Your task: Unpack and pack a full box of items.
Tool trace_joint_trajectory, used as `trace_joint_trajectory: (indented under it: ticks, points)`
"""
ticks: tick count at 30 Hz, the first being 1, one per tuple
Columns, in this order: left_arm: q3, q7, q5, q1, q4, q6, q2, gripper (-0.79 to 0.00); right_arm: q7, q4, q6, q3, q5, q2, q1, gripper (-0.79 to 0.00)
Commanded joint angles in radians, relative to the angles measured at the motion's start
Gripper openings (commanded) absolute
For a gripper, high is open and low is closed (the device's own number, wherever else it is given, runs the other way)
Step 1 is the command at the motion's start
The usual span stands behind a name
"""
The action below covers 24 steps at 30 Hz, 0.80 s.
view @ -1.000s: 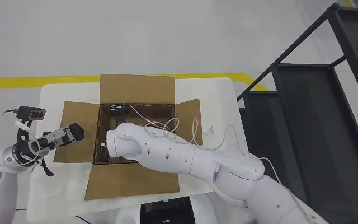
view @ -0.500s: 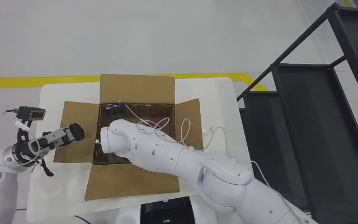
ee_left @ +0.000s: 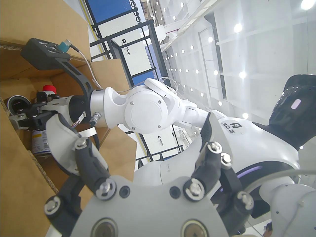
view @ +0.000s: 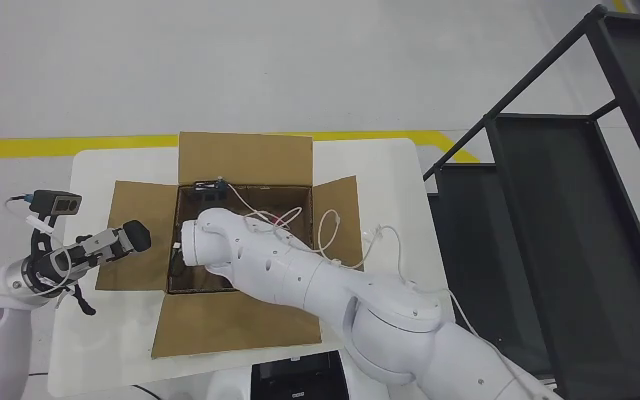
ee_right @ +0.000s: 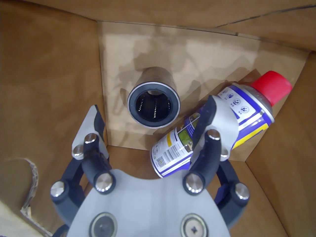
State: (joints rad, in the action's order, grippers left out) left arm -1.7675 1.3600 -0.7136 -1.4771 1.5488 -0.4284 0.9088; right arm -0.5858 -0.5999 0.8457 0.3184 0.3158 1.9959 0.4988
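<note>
Inside the open cardboard box, the right gripper hangs with its fingers spread wide and empty. A steel linear bearing stands on the box floor, in line between them. A red-capped spray can leans in the corner just beside the bearing, partly behind one finger. The left gripper, also wide and empty, hovers over the box's left flap.

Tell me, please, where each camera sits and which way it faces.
Top view: above the arms, looking down at table and open box; both arms show.
Left wrist view: beside the box, looking across at the right arm in the box; left jaws open.
Right wrist view: inside the box, facing its floor, spray can and metal cylinder; right jaws open.
Shared: both wrist views show can and cylinder.
</note>
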Motion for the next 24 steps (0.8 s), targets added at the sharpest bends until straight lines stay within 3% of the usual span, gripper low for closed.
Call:
trace_joint_trajectory:
  ticks: [1,8,9,11,19,22,23,24]
  points:
    - [0.0,0.0,0.0,0.0,0.0,0.0,0.0,0.0,0.002,0.002,-0.002,-0.004,-0.005,0.001,-0.001,-0.052]
    - [0.0,0.0,0.0,0.0,0.0,0.0,0.0,0.0,0.02,0.015,-0.006,-0.015,-0.025,0.003,-0.007,-0.055]
    - [0.0,0.0,0.0,0.0,0.0,0.0,0.0,0.0,0.022,0.015,-0.007,-0.017,-0.029,0.003,-0.007,-0.074]
    - [0.0,0.0,0.0,0.0,0.0,0.0,0.0,0.0,0.027,0.016,-0.009,-0.02,-0.037,0.004,-0.008,-0.194]
    - [0.0,0.0,0.0,0.0,0.0,0.0,0.0,0.0,0.039,0.026,-0.008,-0.041,-0.063,0.006,-0.012,-0.191]
    - [0.0,0.0,0.0,0.0,0.0,0.0,0.0,0.0,0.044,0.027,-0.008,-0.05,-0.073,0.007,-0.013,-0.274]
    - [0.0,0.0,0.0,0.0,0.0,0.0,0.0,0.0,0.045,0.027,-0.008,-0.053,-0.076,0.007,-0.014,-0.376]
    - [0.0,0.0,0.0,0.0,0.0,0.0,0.0,0.0,0.046,0.027,-0.008,-0.056,-0.079,0.007,-0.015,-0.428]
